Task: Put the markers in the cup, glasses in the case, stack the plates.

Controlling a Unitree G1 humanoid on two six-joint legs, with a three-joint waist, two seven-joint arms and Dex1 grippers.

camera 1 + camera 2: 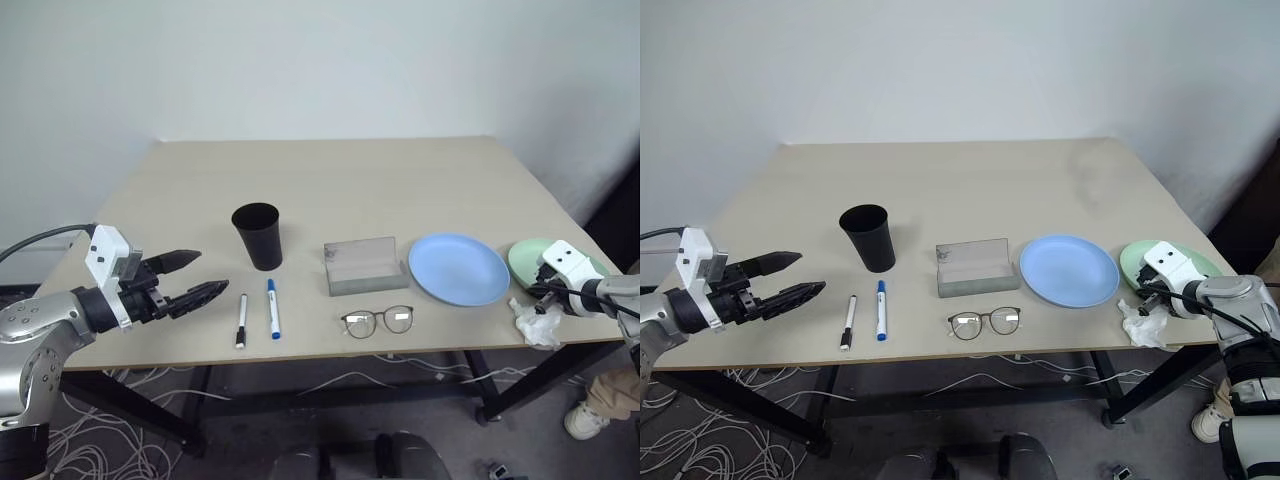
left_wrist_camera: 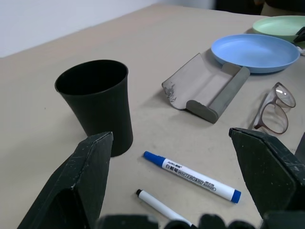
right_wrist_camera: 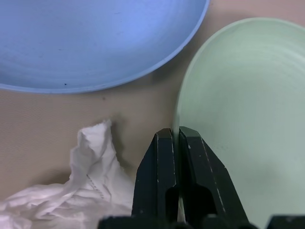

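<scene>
Soft, even overhead light, bright throughout; the tabletop (image 1: 330, 190) carries only faint shadows, no glare, and everything reads sharp.

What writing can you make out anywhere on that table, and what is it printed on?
"WHITEBOARD": on the barrel of the blue-capped marker, seen in the left wrist view.
A smaller line of print sits beside that word on the same barrel; it is too small to read.
The black-capped marker, the cup, the case, the plates and the glasses show no readable text.
</scene>
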